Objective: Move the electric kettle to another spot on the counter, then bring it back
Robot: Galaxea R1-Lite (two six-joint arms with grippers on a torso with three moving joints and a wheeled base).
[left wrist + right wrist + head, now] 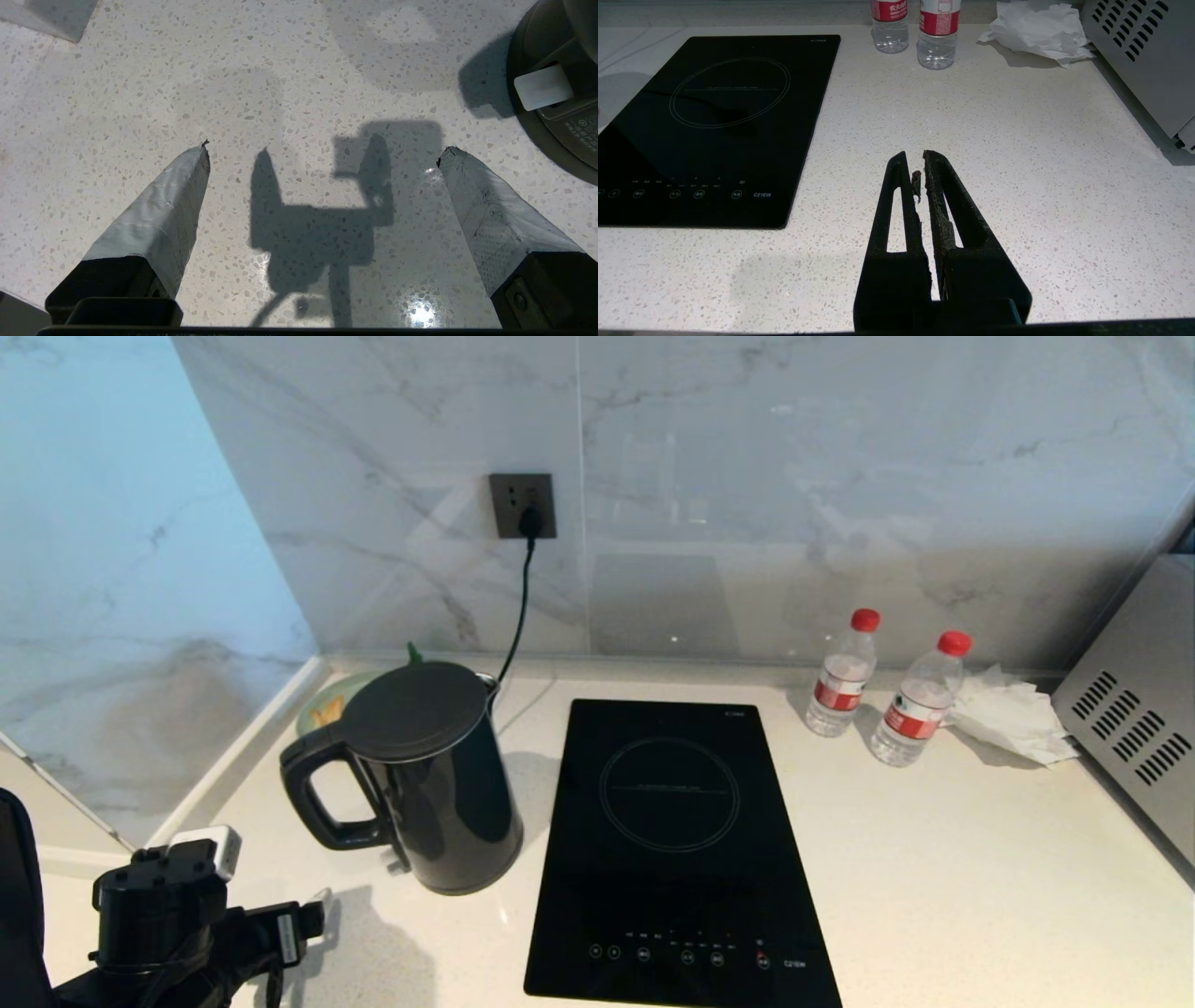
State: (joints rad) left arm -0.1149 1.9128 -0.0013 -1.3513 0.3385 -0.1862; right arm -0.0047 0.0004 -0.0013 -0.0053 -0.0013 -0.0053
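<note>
**Kettle waits by the hob, left gripper wide and empty**

The electric kettle (425, 775) stands upright on the counter (934, 877), just beside the induction hob (672, 849) on its left, handle turned toward the robot's left and its cord (518, 607) running up to the wall socket (523, 506). The left gripper (322, 156) hovers over bare counter near the kettle's foot, its fingers (159, 219) spread wide with nothing between them. The right gripper (920, 168) sits over the counter right of the hob, jaws nearly pressed together and holding nothing — it looks parked.

The likely trouble is the handle. Coming in off-line, one finger could strike the loop or the glossy body and shove the kettle toward the hob, or tip it. A shallow pinch on that smooth handle may let a tall, possibly filled jug swing or slip. The base disc could also drag along, and the cord — short of slack — would tug it.
</note>
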